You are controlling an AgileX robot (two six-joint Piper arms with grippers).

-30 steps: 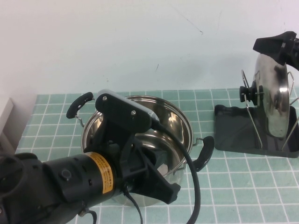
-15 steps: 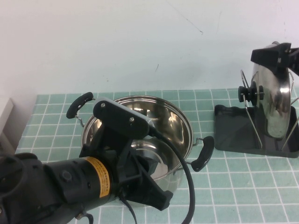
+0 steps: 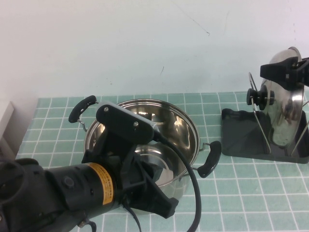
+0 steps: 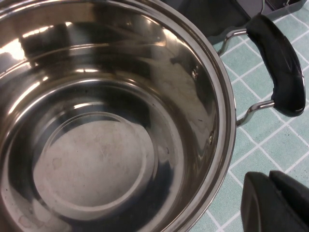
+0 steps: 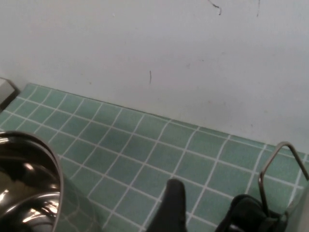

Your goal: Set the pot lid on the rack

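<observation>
The pot lid (image 3: 286, 113) stands on edge in the rack (image 3: 241, 135) at the far right, leaning on the wire loops (image 3: 256, 108), its black knob (image 3: 259, 96) facing the pot. My right gripper (image 3: 286, 70) is at the lid's upper part, and the lid's top rim shows above it. In the right wrist view one finger (image 5: 172, 205) stands well apart from the knob (image 5: 248, 212) and a wire loop (image 5: 279, 162); the gripper is open. My left gripper (image 3: 166, 207) is shut and empty at the pot's near rim, seen also in the left wrist view (image 4: 271, 200).
The deep steel pot (image 3: 176, 128) with two black side handles stands mid-table, empty inside (image 4: 96, 145), one handle (image 4: 281, 63) toward the rack. It shows in the right wrist view too (image 5: 24, 186). A white wall runs behind the green tiled table.
The right gripper has come down along the lid, whose top rim now shows above it. The lid stands in the rack. The left arm sank slightly early on, then stayed still.
</observation>
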